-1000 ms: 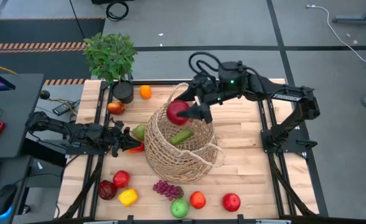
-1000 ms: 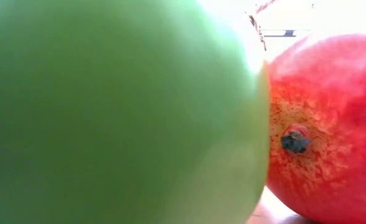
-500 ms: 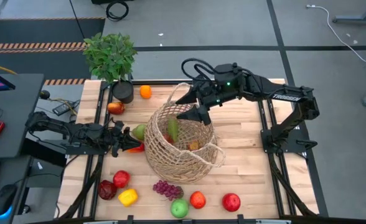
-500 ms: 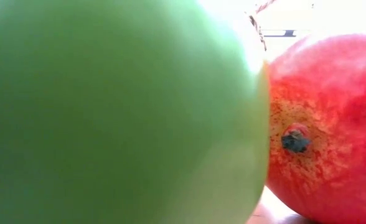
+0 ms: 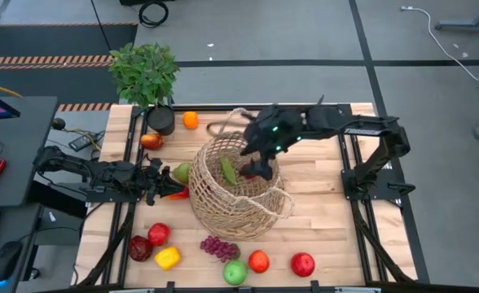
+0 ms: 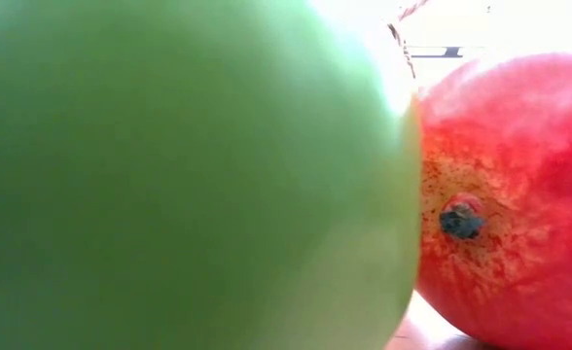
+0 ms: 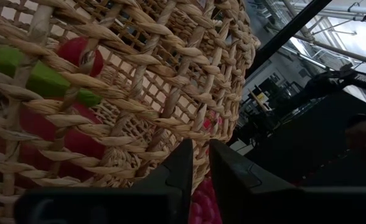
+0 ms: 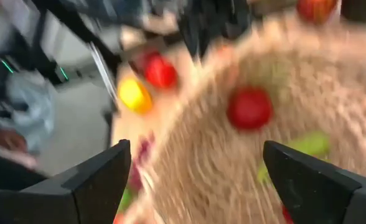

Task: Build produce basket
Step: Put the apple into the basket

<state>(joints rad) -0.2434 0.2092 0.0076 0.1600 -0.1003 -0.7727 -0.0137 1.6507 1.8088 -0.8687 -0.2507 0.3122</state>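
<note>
The tan wicker basket (image 5: 236,189) stands mid-table, with a green cucumber (image 5: 227,169) and a red apple (image 8: 249,107) inside. My right gripper (image 5: 254,165) hangs open and empty over the basket's far rim, tipped down into its mouth (image 8: 195,180). My left gripper (image 5: 171,186) lies level at the basket's left side, shut (image 7: 198,163), its tips right at the wicker wall (image 7: 170,93) and above a red pepper (image 5: 177,194). More produce lies on the table along the near edge and at the far left. My left gripper's shut fingertips (image 7: 184,163) stand right at the basket's woven wall (image 7: 203,134), coming level from the table's left. I cannot tell whether they touch the wicker.
A potted plant (image 5: 146,77) stands at the far left corner beside an orange (image 5: 191,120). Grapes (image 5: 219,247), a yellow pepper (image 5: 167,258) and apples (image 5: 302,264) line the near edge. A green apple (image 6: 189,175) and a red fruit (image 6: 510,194) fill the low view.
The red apple that was at my right gripper over the basket's far rim has dropped into the basket. My right gripper has since tipped downward and sunk toward the basket's mouth.
</note>
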